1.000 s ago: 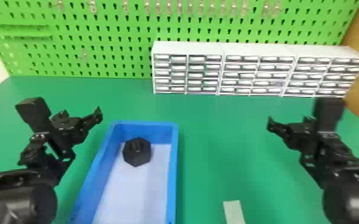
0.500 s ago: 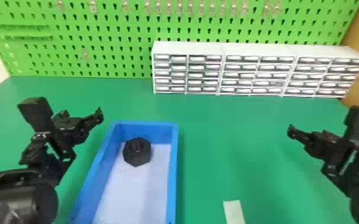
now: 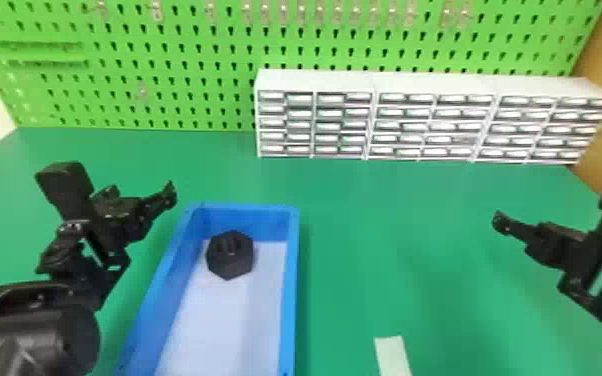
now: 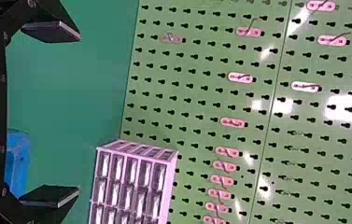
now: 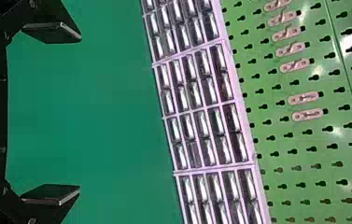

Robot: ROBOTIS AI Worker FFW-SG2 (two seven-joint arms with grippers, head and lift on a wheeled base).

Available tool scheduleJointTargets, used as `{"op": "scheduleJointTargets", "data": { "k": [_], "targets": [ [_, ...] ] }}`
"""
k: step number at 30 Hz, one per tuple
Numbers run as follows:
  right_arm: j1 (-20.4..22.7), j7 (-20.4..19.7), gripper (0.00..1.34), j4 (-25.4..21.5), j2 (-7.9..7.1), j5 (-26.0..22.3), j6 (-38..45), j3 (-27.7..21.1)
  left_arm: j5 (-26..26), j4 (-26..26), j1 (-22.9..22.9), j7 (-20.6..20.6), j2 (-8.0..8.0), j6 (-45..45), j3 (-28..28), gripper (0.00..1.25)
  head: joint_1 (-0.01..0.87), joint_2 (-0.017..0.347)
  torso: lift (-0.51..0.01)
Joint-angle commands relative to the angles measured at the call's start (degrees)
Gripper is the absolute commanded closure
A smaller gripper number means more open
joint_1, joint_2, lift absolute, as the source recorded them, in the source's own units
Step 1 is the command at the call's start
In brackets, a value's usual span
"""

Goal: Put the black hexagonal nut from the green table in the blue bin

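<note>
The black hexagonal nut lies inside the blue bin, near its far end. My left gripper is held left of the bin's far corner, apart from it. Off to the right over the table, well away from the bin, is my right gripper. In its wrist view the left gripper stands open with nothing between its fingers, and a piece of the bin shows beyond the palm. The right gripper is likewise open and holds nothing.
White drawer cabinets stand along the table's back edge in front of a green pegboard. A pale strip lies on the green table near the front, right of the bin.
The right arm has moved outward to the right, lowering slightly. The left arm has stayed nearly still. The nut and the bin have not moved.
</note>
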Motion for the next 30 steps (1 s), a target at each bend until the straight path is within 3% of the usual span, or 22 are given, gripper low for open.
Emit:
{"op": "scheduleJointTargets", "data": {
  "k": [1,15,18,25,30],
  "targets": [
    [0.0,0.1,0.16,0.0,0.37,0.6,-0.1,-0.2,0.1,0.0,-0.1,0.0,0.00,0.1,0.0,0.13,0.666,0.032,-0.100],
    [-0.4,0.8,0.16,2.6,0.63,1.1,-5.8,1.2,0.4,0.0,-0.2,0.0,0.00,0.1,0.0,0.13,0.666,0.032,-0.100],
    [-0.5,0.8,0.16,2.8,0.99,4.9,-9.1,2.0,0.4,0.0,-0.3,0.0,0.00,0.1,0.1,0.13,0.666,0.032,-0.100],
    [-0.8,0.8,0.16,2.8,4.33,14.6,-16.5,1.3,0.5,0.0,-0.2,0.0,0.00,0.1,0.1,0.13,0.666,0.032,-0.100],
    [-0.5,0.7,0.16,3.1,3.71,19.0,-21.6,2.9,0.7,0.0,-0.1,0.0,0.00,0.1,0.2,0.13,0.666,0.032,-0.100]
  ]
}}
